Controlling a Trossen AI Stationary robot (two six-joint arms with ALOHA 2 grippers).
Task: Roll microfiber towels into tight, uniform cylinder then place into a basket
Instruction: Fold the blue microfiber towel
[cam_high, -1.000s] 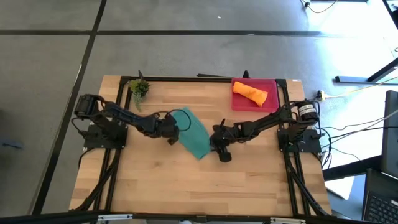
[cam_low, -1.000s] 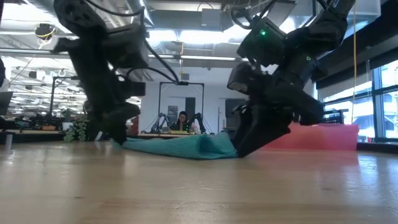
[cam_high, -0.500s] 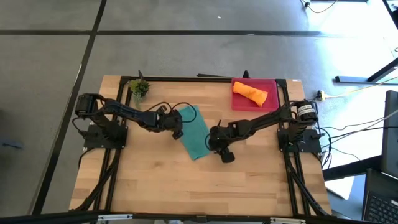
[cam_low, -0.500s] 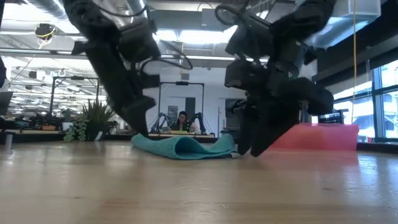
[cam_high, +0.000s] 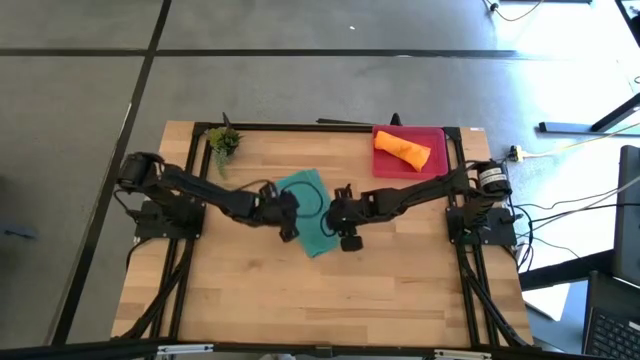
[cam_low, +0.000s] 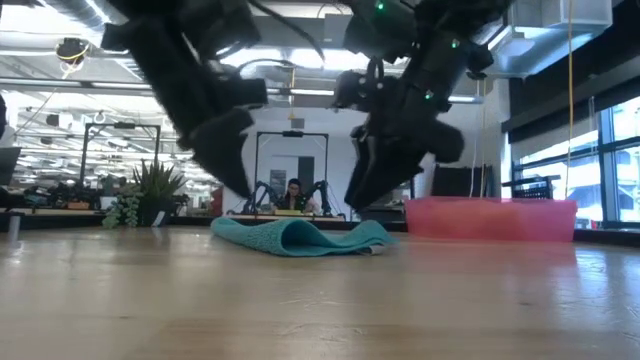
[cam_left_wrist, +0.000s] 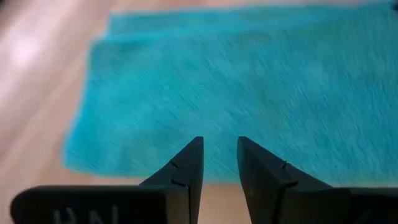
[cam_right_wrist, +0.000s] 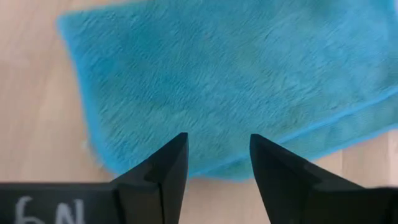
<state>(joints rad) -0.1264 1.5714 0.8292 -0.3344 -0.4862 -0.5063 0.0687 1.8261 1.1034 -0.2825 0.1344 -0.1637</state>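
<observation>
The teal towel (cam_high: 310, 195) lies folded in a slanting strip at the table's middle; in the low view it (cam_low: 300, 238) rests on the wood with a soft hump. My left gripper (cam_high: 288, 214) hovers open over its left side, above the cloth (cam_left_wrist: 217, 93). My right gripper (cam_high: 340, 224) hovers open over its right side, the cloth (cam_right_wrist: 217, 81) below its fingers. In the low view both grippers (cam_low: 240, 185) (cam_low: 360, 195) hang clear of the towel. The orange towel (cam_high: 402, 150) lies rolled in the pink basket (cam_high: 436, 135) at the far right.
A small potted plant (cam_high: 224, 142) stands at the table's far left corner. Bare wood stretches along the near half of the table (cam_high: 320, 300). The basket's wall (cam_low: 490, 218) rises to the towel's right in the low view.
Both grippers have risen from table height at the towel's two ends to well above it. They have also drawn closer together over the cloth, the right one going toward the far left. The teal towel stays on the table and now shows a hump.
</observation>
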